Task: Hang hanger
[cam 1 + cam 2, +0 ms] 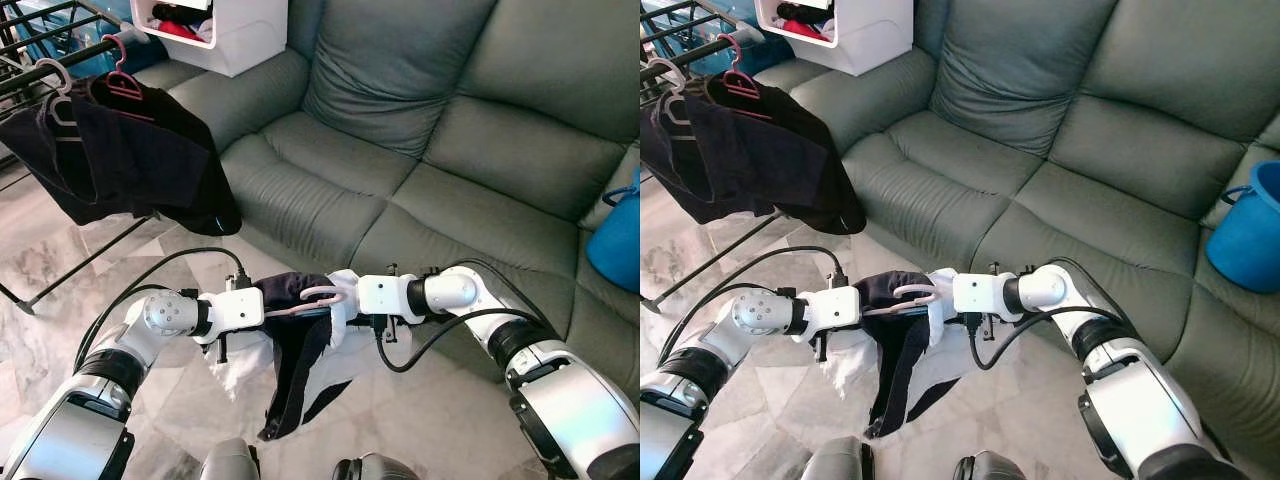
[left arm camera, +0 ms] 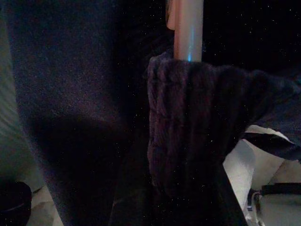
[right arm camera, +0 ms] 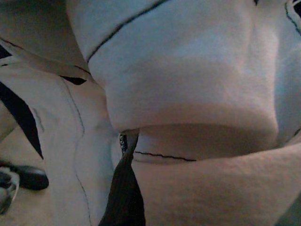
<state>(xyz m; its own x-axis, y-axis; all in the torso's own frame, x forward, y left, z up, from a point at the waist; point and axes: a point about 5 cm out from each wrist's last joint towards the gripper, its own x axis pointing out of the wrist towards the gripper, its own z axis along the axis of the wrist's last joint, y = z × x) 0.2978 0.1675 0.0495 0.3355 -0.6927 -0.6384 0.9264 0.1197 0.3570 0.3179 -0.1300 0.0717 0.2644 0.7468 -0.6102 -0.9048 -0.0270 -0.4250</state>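
White bin point(image 1: 235, 35) holds red cloth point(image 1: 180, 29) on sofa point(image 1: 420, 150).

Living room: sofa point(image 1: 420, 130), drying rack point(image 1: 40, 45)

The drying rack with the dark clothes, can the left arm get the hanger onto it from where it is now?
Probably not yet. The drying rack stands well off, up to the robot's left, while the left gripper holds the hanger low by the sofa.

A grey-green leather sofa point(image 1: 420, 150) spans the back, a loose cushion point(image 1: 395, 65) against its backrest. A blue bucket point(image 1: 1245, 230) sits at its right end. A white storage box point(image 1: 225, 30), holding what may be red cloth, rests on the left armrest. The floor point(image 1: 60, 250) is pale marble tile.
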